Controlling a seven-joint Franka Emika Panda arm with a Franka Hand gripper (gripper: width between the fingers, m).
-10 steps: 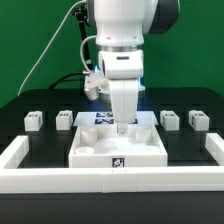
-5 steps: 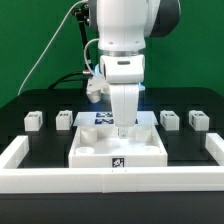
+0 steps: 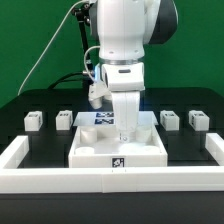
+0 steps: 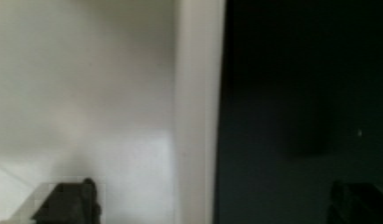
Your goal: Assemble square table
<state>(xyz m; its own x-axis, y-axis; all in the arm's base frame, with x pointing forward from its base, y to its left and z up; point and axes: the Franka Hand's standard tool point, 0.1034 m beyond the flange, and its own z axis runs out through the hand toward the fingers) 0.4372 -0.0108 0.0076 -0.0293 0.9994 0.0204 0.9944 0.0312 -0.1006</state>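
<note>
Spread wide, the jaws hang over the square top point(image 3: 118, 148), which lies flat on the table point(image 3: 45, 140) directly below, the rim opposite its tagged edge running between the two fingertips point(image 4: 67, 200), loose legs point(image 3: 64, 118) lying to either side of it

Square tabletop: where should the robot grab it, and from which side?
Probably its raised rim at the far edge, coming straight down. The square tabletop lies flat, so the thin upright rim fits between the fingers; the open gripper hovers there.
</note>
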